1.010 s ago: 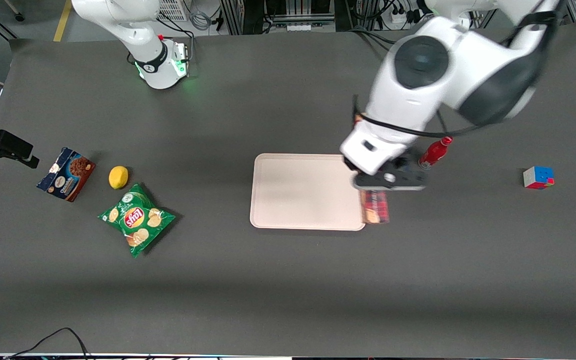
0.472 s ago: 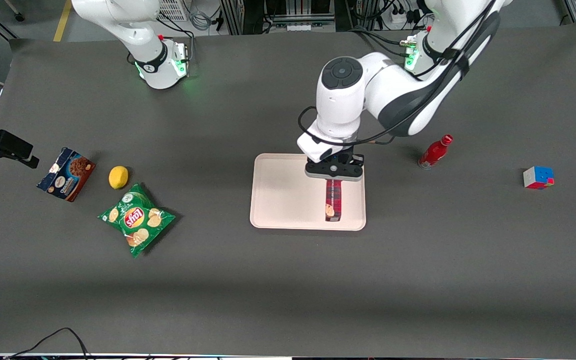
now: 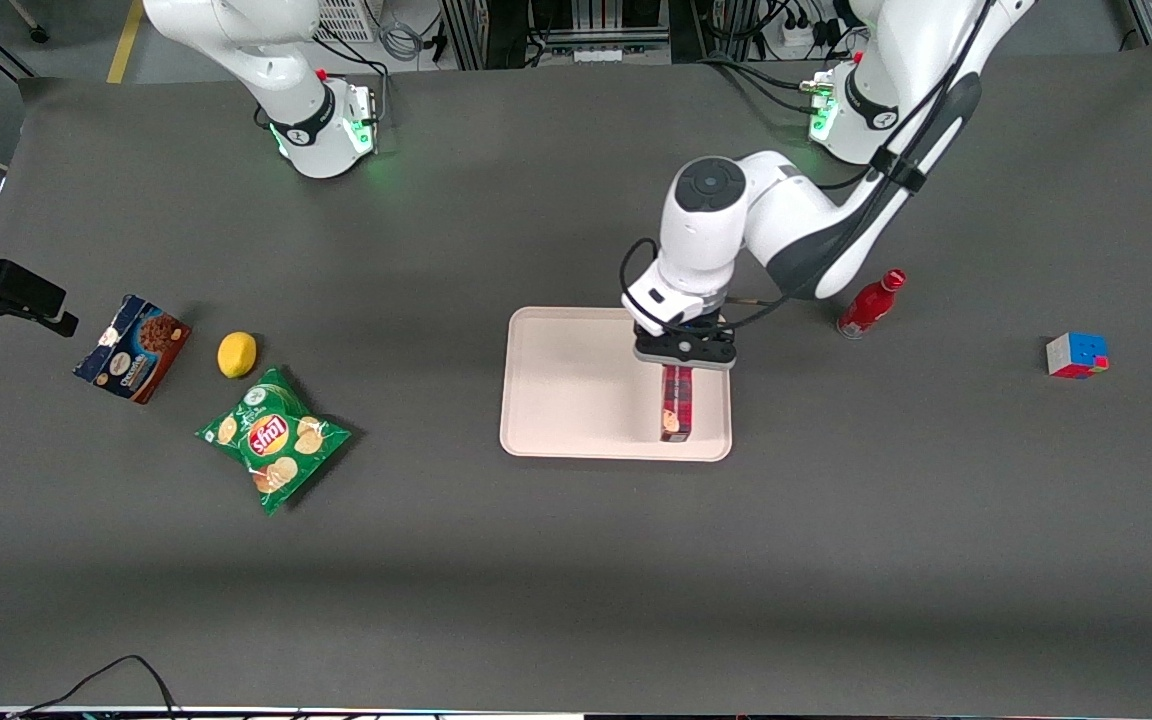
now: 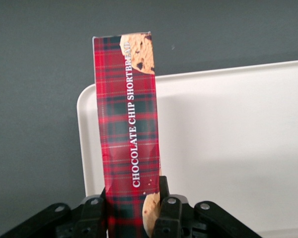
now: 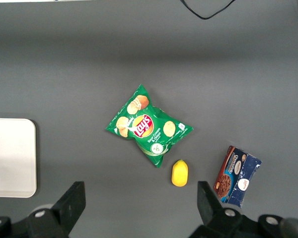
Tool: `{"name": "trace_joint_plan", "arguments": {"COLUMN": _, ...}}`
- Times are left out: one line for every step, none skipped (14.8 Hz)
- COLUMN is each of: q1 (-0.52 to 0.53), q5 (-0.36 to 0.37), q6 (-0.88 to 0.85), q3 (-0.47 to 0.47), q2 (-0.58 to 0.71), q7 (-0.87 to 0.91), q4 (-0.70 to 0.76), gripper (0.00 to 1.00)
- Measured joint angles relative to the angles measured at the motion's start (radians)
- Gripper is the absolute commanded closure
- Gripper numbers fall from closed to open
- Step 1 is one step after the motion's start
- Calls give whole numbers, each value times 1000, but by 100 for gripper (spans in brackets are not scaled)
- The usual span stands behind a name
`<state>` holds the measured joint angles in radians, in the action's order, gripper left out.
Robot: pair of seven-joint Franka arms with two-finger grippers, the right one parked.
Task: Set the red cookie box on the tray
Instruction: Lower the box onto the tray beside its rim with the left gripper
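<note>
The red cookie box, long, narrow and dark-red plaid, hangs over the pale pink tray near the tray's edge toward the working arm's end. My gripper is shut on the box's end farther from the front camera. The wrist view shows the red cookie box reaching out from the gripper, with both fingers pressed against its sides. One corner of the tray lies just beside the box. The box's free end reaches past the tray rim in that view. I cannot tell whether the box touches the tray.
A red bottle stands near the tray, toward the working arm's end, and a colour cube lies farther that way. Toward the parked arm's end lie a green chip bag, a lemon and a blue-and-brown cookie box.
The gripper carried the red cookie box from beside the tray's edge to over the tray. In the last half second it shifted slightly back toward the working arm's end and dropped lower.
</note>
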<state>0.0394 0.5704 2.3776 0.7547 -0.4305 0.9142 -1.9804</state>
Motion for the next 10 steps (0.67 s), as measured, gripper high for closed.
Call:
{"name": "trace_joint_plan", "arguments": {"q1": 3, "q5": 1, "q6": 29, "q3": -15, "q2": 4, "q7": 0, "q4": -27, "gripper": 100}}
{"name": "trace_joint_plan", "arguments": {"q1": 4, "q5": 5, "q6": 45, "q3": -27, "q2": 9, "q7": 0, "q4": -48, "gripper": 100}}
{"name": "trace_joint_plan", "arguments": {"q1": 5, "q5": 8, "q6": 52, "q3": -37, "q2": 12, "q7": 0, "q4": -61, "gripper": 100}}
{"name": "trace_joint_plan", "arguments": {"q1": 6, "q5": 10, "q6": 53, "q3": -44, "q2": 13, "q7": 0, "q4": -68, "gripper": 100}}
{"name": "trace_joint_plan", "arguments": {"q1": 6, "q5": 11, "q6": 54, "q3": -51, "q2": 13, "q7": 0, "q4": -73, "gripper": 100}}
{"name": "trace_joint_plan", "arguments": {"q1": 6, "q5": 11, "q6": 55, "q3": -57, "q2": 13, "q7": 0, "q4": -78, "gripper": 100}}
{"name": "trace_joint_plan", "arguments": {"q1": 6, "q5": 11, "q6": 59, "q3": -63, "q2": 12, "q7": 0, "q4": -82, "gripper": 100}}
{"name": "trace_joint_plan", "arguments": {"q1": 6, "q5": 11, "q6": 66, "q3": -67, "q2": 10, "q7": 0, "q4": -85, "gripper": 100}}
{"name": "trace_joint_plan", "arguments": {"q1": 6, "q5": 11, "q6": 78, "q3": -69, "q2": 7, "q7": 0, "q4": -90, "gripper": 100}}
{"name": "trace_joint_plan", "arguments": {"q1": 6, "q5": 11, "q6": 96, "q3": -70, "q2": 3, "q7": 0, "q4": -96, "gripper": 100}}
